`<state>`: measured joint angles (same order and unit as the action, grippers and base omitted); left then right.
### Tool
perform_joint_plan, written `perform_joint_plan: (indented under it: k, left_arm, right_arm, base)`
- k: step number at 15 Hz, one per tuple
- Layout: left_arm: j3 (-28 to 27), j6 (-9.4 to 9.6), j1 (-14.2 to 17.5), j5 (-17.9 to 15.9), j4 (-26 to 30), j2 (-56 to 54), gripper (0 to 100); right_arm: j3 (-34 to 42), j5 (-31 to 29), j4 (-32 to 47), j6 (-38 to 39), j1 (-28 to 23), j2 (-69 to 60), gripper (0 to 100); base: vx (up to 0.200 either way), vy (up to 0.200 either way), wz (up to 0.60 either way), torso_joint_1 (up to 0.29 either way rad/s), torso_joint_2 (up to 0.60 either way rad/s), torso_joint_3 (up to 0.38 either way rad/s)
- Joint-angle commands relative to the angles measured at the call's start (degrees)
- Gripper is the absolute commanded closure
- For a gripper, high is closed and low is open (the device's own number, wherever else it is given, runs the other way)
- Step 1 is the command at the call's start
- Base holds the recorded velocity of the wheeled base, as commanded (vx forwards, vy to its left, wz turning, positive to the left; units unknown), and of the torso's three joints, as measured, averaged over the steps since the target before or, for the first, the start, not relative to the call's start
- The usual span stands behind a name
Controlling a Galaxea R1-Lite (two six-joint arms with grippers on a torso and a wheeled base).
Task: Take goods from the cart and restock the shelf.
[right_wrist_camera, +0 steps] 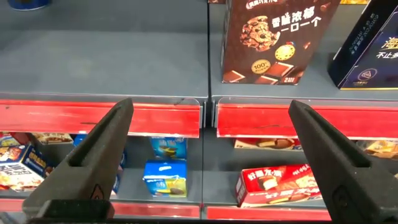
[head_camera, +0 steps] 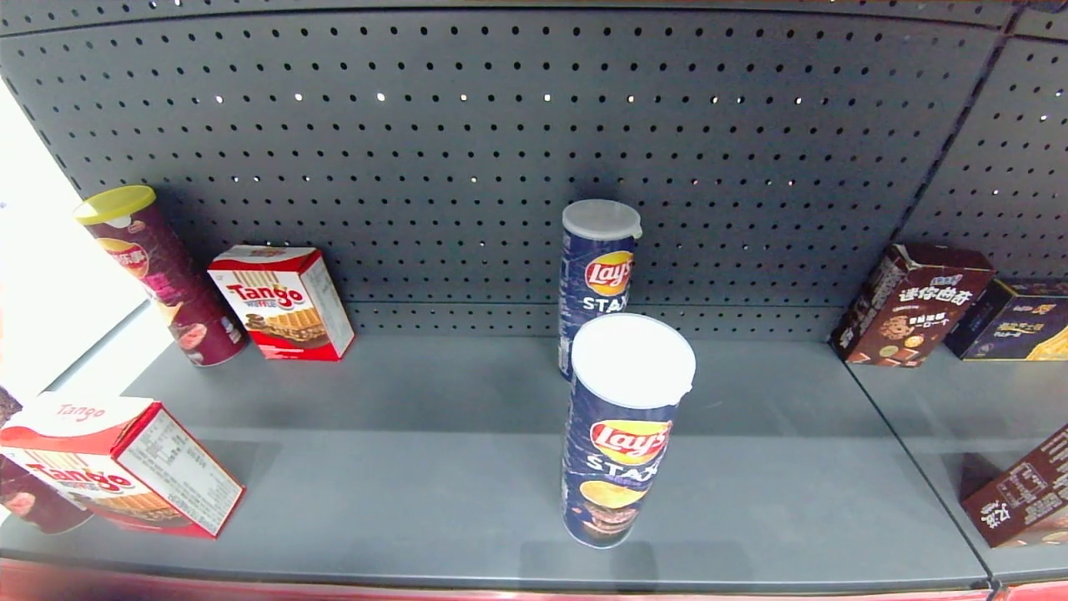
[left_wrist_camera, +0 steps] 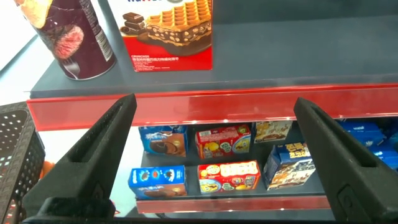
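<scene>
Cart (left_wrist_camera: 17,149) mesh shows at the lower left of my left wrist frame, so my left gripper (left_wrist_camera: 214,106) is nearer it. It and my right gripper (right_wrist_camera: 211,107) gape wide, empty, facing the shelf (head_camera: 417,467).

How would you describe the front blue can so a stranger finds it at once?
Start at the grey shelf under the pegboard. Two blue cans stand in its middle. The front can is nearest the shelf's edge; the back can stands by the pegboard.
</scene>
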<state>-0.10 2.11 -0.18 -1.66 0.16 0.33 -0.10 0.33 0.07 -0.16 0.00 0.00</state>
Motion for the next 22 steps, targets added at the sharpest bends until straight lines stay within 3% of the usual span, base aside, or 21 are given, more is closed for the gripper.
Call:
perform_joint_plan:
  k: [1, 5, 22]
  left_arm:
    - [0.0, 0.09, 0.0, 0.0, 0.0, 0.0, 0]
    - [0.0, 0.09, 0.0, 0.1, 0.0, 0.0, 0]
    - [0.0, -0.53, 0.1, 0.4, 0.0, 0.0, 0]
  right_arm:
    - [0.0, 0.0, 0.0, 0.0, 0.0, 0.0, 0]
    - [0.0, 0.0, 0.0, 0.0, 0.0, 0.0, 0]
    - [0.0, 0.0, 0.0, -0.2, 0.0, 0.0, 0]
  base:
    - [0.000, 0.000, 0.00, 0.000, 0.00, 0.000]
    - [-0.100, 0.000, 0.00, 0.002, 0.00, 0.001]
    - [0.000, 0.000, -0.07, 0.000, 0.00, 0.000]
